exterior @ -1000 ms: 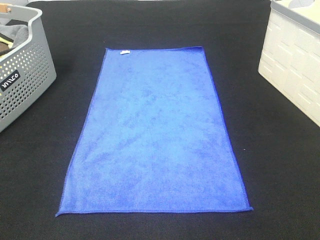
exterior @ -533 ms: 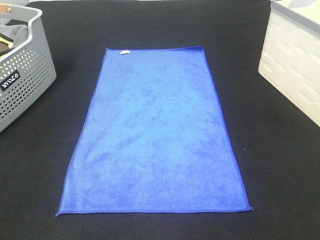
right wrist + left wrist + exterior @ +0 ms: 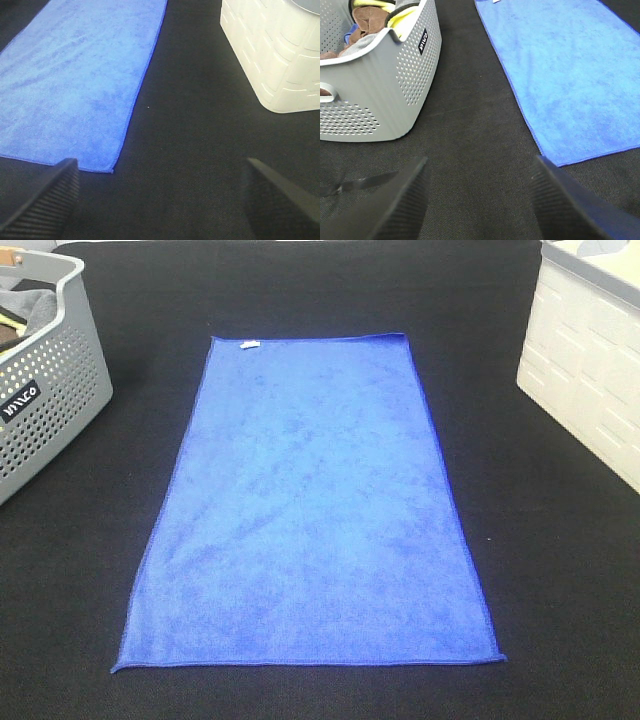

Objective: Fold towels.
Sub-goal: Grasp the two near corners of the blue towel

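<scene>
I see the royal-blue microfibre towel [image 3: 310, 505] lying flat on the black cloth tabletop [image 3: 560, 570], its long axis running away from me and its small white tag [image 3: 250, 343] at the far short edge. The grey perforated plastic basket [image 3: 395, 85] on the left holds brown and yellow cloths. A white moulded crate [image 3: 272, 55] stands on the right. My left gripper [image 3: 477, 200] and right gripper [image 3: 160, 200] both gape, empty.

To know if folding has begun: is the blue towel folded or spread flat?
Spread flat. The blue towel lies as one rectangle, all four edges showing, nothing doubled over.
</scene>
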### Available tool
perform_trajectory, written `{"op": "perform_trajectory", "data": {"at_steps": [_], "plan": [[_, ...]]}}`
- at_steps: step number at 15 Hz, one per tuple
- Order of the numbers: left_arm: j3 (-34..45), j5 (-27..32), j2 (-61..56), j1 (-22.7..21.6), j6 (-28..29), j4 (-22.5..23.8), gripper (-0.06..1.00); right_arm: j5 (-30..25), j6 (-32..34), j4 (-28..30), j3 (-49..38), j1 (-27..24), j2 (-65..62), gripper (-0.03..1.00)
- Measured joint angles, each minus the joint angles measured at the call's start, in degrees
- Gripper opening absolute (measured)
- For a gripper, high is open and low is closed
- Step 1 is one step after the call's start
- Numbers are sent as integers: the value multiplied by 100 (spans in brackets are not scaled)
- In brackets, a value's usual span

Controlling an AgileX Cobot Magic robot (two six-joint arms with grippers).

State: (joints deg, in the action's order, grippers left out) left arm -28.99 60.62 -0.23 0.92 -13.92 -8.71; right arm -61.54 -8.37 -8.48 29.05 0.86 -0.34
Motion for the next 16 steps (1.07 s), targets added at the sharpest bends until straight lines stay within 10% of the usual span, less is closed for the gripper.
{"op": "perform_trajectory", "data": {"at_steps": [16], "plan": [[0, 0, 0, 0, 0, 0, 57, 0, 0, 0, 0, 0, 0, 82]]}}
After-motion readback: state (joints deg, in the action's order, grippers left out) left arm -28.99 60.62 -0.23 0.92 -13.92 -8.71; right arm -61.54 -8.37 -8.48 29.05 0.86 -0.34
